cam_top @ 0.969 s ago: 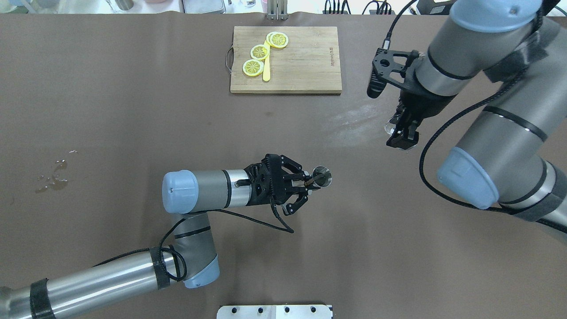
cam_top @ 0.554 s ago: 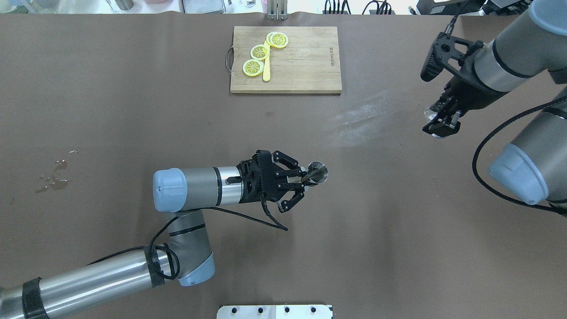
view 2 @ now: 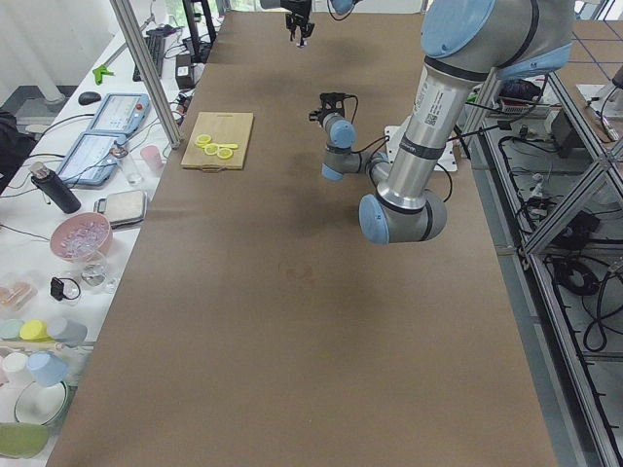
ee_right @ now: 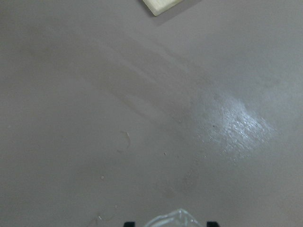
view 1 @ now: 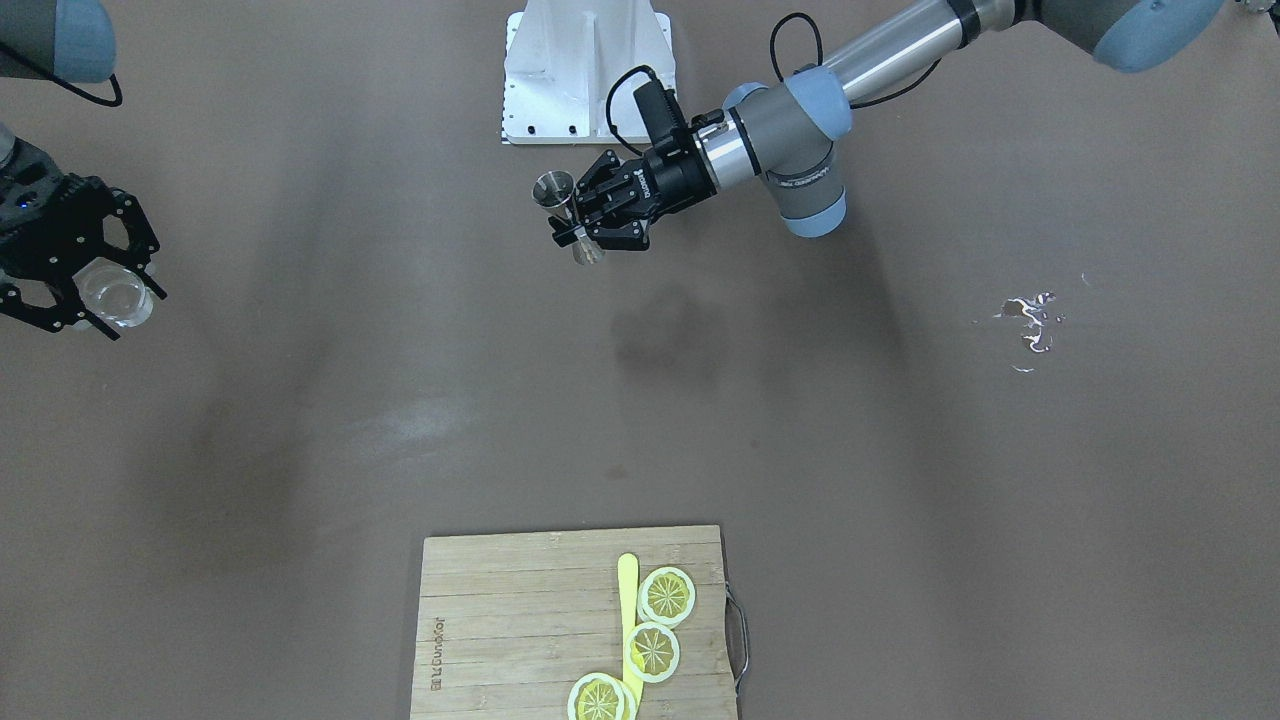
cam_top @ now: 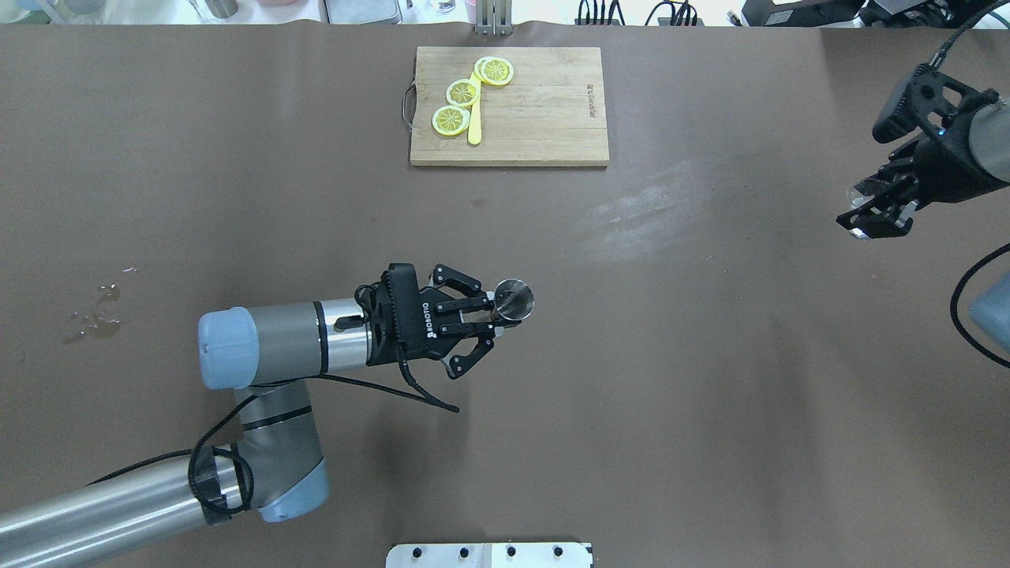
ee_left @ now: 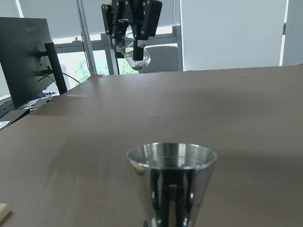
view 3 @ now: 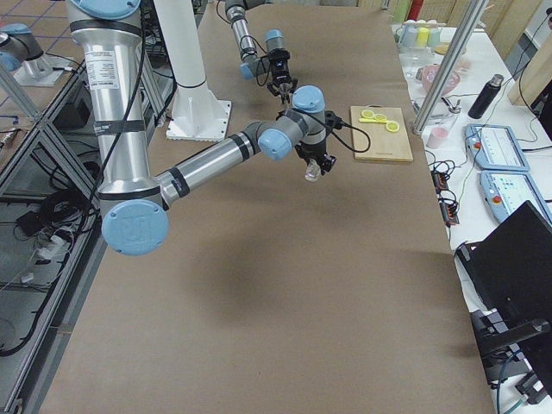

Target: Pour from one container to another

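Note:
My left gripper [cam_top: 495,309] is shut on the waist of the steel jigger [cam_top: 514,299], which it holds upright above the table's middle. The jigger [ee_left: 171,182] fills the bottom of the left wrist view, and its two cones show beside my left gripper [view 1: 580,228] at the jigger [view 1: 554,189]. My right gripper [cam_top: 874,211] is shut on the clear glass [cam_top: 860,190], raised near the table's right edge and far from the jigger. The front-facing view shows the glass [view 1: 115,295] mouth up. From the left wrist the glass [ee_left: 135,53] looks slightly tilted.
A wooden cutting board [cam_top: 544,118] with lemon slices [cam_top: 462,92] and a yellow knife sits at the far middle. A small spill [cam_top: 96,315] lies at the left. The white base plate [cam_top: 489,554] is at the near edge.
My right arm has swung far to the right with the glass, from the centre right towards the table's edge. My left arm has drawn back to the left with the jigger.

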Action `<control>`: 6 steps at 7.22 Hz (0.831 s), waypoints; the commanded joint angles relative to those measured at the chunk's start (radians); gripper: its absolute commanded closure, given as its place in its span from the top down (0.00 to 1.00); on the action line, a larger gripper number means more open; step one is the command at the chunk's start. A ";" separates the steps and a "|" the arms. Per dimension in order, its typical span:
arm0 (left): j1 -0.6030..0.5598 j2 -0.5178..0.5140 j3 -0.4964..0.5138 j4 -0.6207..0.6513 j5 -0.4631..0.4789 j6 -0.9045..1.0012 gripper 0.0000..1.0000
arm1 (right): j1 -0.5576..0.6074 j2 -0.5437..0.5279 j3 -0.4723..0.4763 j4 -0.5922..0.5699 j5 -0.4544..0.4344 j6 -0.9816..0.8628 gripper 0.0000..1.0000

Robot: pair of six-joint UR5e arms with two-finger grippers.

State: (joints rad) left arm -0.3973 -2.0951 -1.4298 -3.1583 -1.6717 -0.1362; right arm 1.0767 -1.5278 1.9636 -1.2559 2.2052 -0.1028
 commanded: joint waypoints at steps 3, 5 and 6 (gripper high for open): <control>0.015 0.342 -0.284 -0.003 0.124 -0.037 0.00 | 0.118 -0.141 -0.197 0.459 0.028 0.094 0.00; 0.028 0.517 -0.375 -0.099 0.124 -0.037 0.00 | 0.138 -0.155 -0.377 0.774 0.028 0.211 0.00; 0.028 0.582 -0.376 -0.180 0.125 -0.039 0.00 | 0.137 -0.152 -0.443 0.908 0.028 0.289 0.00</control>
State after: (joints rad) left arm -0.3719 -1.6063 -1.7829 -3.2541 -1.5495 -0.1735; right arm 1.2101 -1.6778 1.6186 -0.5363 2.2337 0.0922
